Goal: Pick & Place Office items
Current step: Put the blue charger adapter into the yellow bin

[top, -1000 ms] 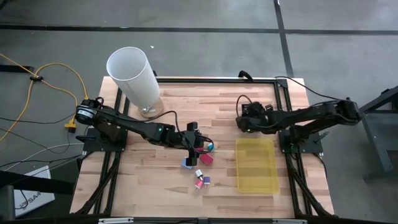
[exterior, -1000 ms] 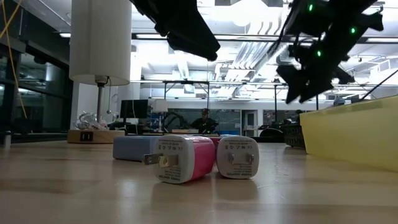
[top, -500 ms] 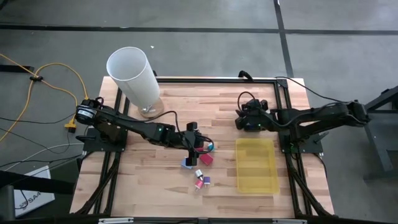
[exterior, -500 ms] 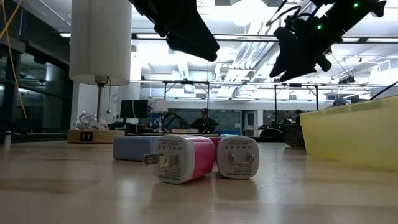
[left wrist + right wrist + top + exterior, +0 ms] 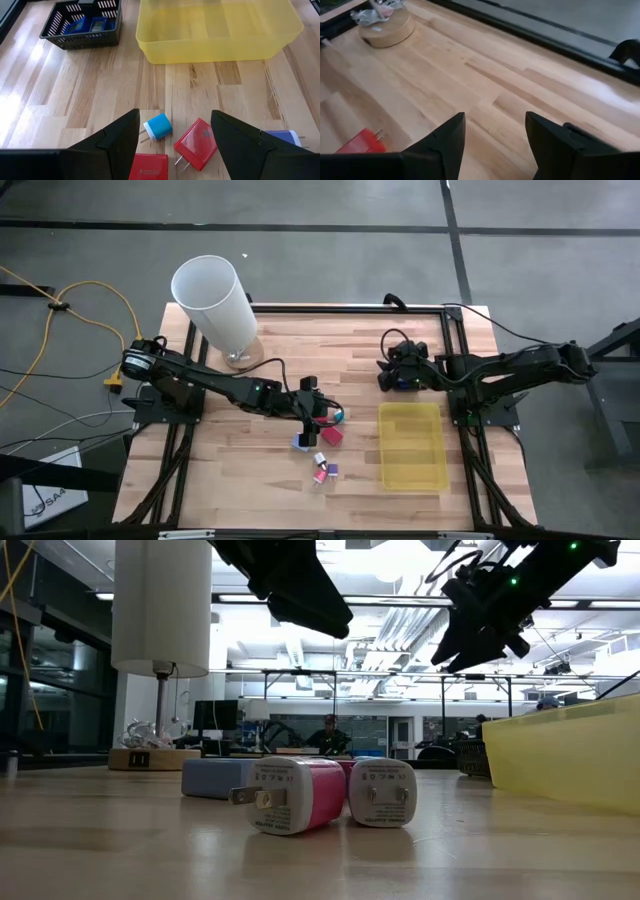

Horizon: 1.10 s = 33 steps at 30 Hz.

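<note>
Cyan plug (image 5: 159, 126) between open left gripper (image 5: 175, 131) fingers, seemingly untouched.

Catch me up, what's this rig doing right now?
It's sorting small plug-style chargers into the yellow tray, which looks empty so far. The left gripper hovers open over a cluster mid-table: a blue charger and two red chargers lie between its fingers, nothing gripped. The right gripper hangs open and empty above bare wood beyond the tray's far end. A black basket holding blue items sits beside the tray.
</note>
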Each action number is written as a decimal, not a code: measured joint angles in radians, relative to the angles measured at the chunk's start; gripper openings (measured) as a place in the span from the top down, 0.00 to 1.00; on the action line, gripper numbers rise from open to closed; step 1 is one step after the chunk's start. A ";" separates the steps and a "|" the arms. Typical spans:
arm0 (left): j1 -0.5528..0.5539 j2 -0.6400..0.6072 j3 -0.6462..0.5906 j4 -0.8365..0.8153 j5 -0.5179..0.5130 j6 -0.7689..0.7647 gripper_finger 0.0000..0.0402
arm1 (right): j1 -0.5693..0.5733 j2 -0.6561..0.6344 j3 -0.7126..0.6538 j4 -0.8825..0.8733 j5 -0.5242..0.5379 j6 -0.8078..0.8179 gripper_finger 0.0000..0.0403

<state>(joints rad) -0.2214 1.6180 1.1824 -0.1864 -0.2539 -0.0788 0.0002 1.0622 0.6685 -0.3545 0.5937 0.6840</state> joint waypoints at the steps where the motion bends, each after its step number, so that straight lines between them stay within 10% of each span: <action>1: 0.000 0.000 0.000 0.000 0.000 0.000 0.41 | 0.000 0.000 0.000 0.002 -0.011 0.007 0.52; 33: 0.000 0.000 0.000 0.000 0.000 -0.006 0.41 | 0.262 -0.285 0.000 -0.003 0.081 -0.183 0.52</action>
<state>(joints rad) -0.2211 1.6180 1.1824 -0.1860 -0.2539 -0.0845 0.2621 0.7769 0.6685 -0.3579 0.6751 0.5012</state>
